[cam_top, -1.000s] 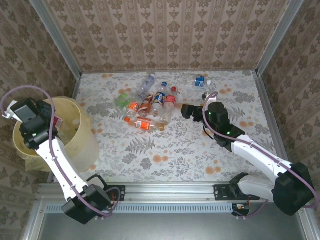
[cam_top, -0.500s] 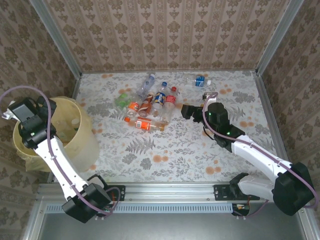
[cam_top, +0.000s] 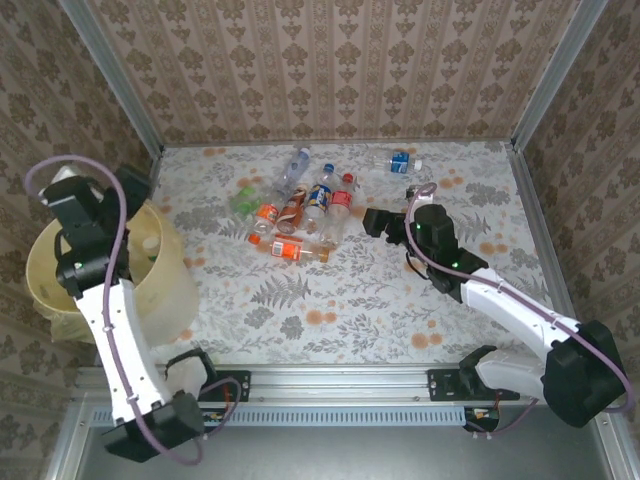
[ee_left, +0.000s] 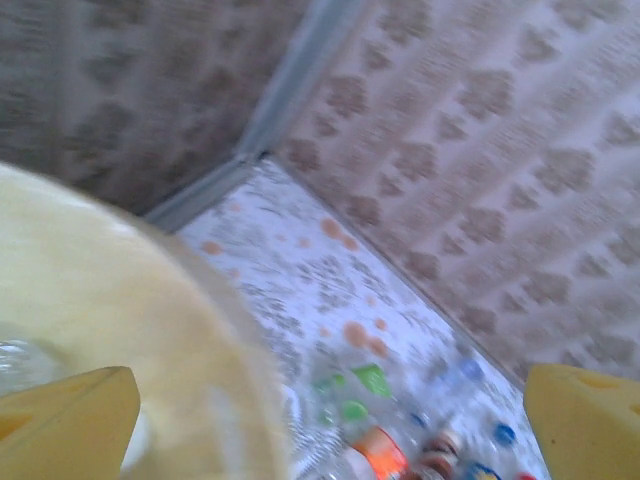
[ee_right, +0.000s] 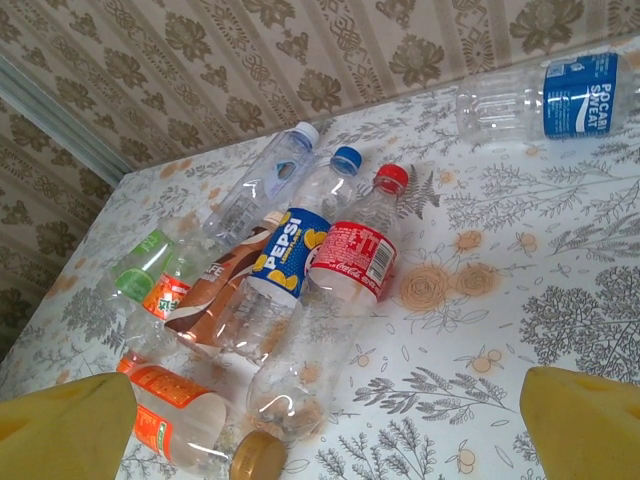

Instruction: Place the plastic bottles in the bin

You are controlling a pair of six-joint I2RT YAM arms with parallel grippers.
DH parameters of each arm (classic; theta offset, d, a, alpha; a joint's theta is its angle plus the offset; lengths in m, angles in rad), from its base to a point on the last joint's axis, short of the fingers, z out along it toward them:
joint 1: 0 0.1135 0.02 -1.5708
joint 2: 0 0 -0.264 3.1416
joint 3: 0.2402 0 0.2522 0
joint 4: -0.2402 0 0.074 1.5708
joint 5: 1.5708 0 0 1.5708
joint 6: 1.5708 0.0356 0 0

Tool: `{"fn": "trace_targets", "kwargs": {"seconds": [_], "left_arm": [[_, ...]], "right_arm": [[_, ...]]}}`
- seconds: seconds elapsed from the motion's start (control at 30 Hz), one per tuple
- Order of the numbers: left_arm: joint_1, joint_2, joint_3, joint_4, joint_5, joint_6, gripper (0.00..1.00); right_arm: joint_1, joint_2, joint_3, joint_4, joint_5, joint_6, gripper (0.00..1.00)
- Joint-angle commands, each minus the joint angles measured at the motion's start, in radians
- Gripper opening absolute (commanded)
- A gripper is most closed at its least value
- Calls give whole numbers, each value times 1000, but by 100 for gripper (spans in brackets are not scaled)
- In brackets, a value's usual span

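Spread empty, the right end effector (ee_right: 320, 425) (left end effector (ee_left: 330, 420) likewise) may scatter the packed plastic bottles (ee_right: 290, 255) when closing.

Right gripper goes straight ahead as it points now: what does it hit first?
Probably the Coca-Cola or Pepsi bottle lying ahead of the right gripper; depth is unclear.

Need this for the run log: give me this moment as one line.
left gripper: open, empty, over rim of bin | right gripper: open, empty, facing bottles | bottles: clustered on table
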Motion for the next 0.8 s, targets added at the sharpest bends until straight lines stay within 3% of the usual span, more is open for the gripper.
{"fn": "trace_targets", "kwargs": {"seconds": [0.0,0.2,0.37,0.57,0.77], "left_arm": [[-162,-1,43,14,-104,21,100],[-481,49,-34,105,-281,-78,100],[-753,137,-144,236,-416,-255,100],[-871,316,-214,297,-364,-524,100],[-903,390,-295,247,-375,-738,100]], "right_arm": [[-5,10,-24,0,-17,43,100],[-6,-16,-74,46,-19,74,100],[-6,-58,-118,62,9,87,100],[-15,-109,-205,103,50,140,100],[-28,-135,-219,46,51,155,100]]}}
